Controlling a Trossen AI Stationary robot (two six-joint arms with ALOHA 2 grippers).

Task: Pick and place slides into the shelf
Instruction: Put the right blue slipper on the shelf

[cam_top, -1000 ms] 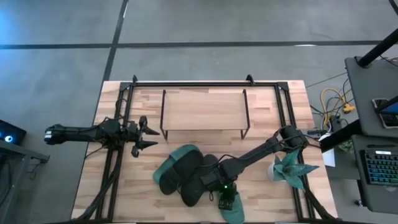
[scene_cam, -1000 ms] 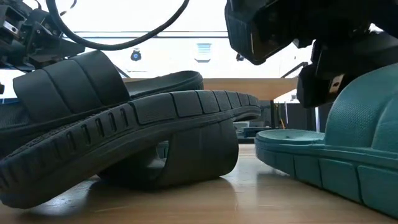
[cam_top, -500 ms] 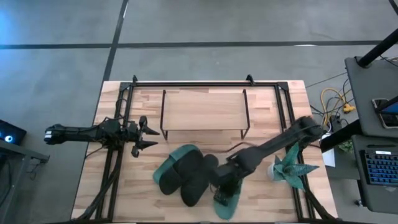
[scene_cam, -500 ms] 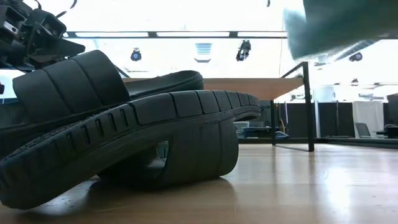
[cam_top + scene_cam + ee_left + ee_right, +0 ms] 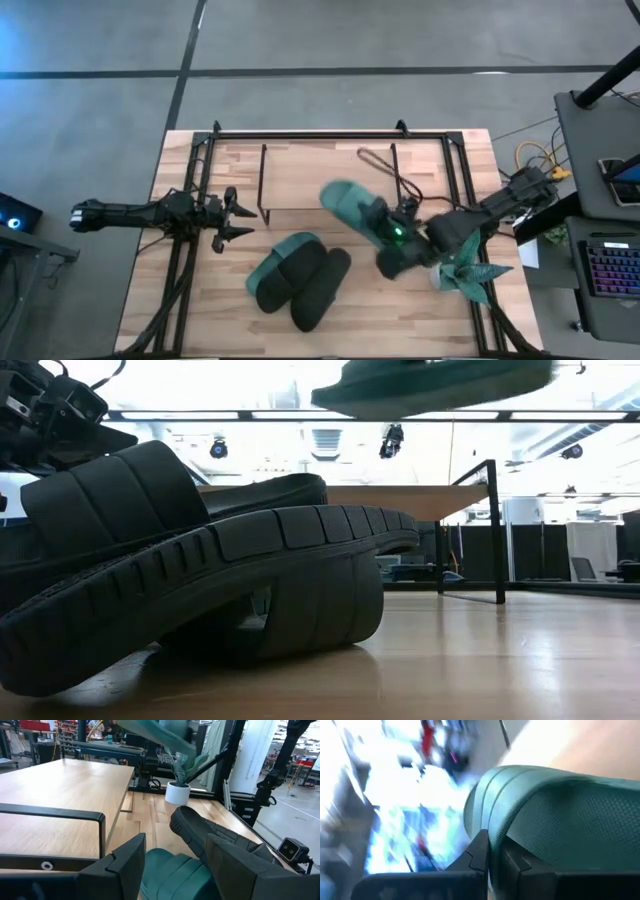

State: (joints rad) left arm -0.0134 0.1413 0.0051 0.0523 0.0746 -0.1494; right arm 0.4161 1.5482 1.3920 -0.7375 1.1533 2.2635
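My right gripper (image 5: 392,238) is shut on a teal slide (image 5: 352,208) and carries it in the air over the front right part of the shelf (image 5: 300,175). In the low view that slide (image 5: 430,384) floats high above the table. A second teal slide (image 5: 272,268) and two black slides (image 5: 312,285) lie heaped together in front of the shelf, one black slide leaning on the other (image 5: 200,590). My left gripper (image 5: 243,221) hovers open at the shelf's left end, clear of everything. My right gripper holds the teal slide at its wide strap (image 5: 560,815); a dark finger (image 5: 482,852) lies against the strap's edge. Its other finger shows too, and the two pinch the strap's edge between them. The slide is lifted clear of the table, sticking out toward the shelf.
A potted green spiky plant (image 5: 465,268) stands by the table's right edge, just beside my right arm. A black frame (image 5: 330,133) runs around the table. Bare wood lies along the near edge (image 5: 400,330). A cable loop (image 5: 385,165) of my right arm hangs over the shelf top.
My right gripper has lifted the teal slide off the table near its near edge, then swung it up and toward the far edge, to above the shelf's front right part. The slide has turned about on the way. The heap of slides has not moved.
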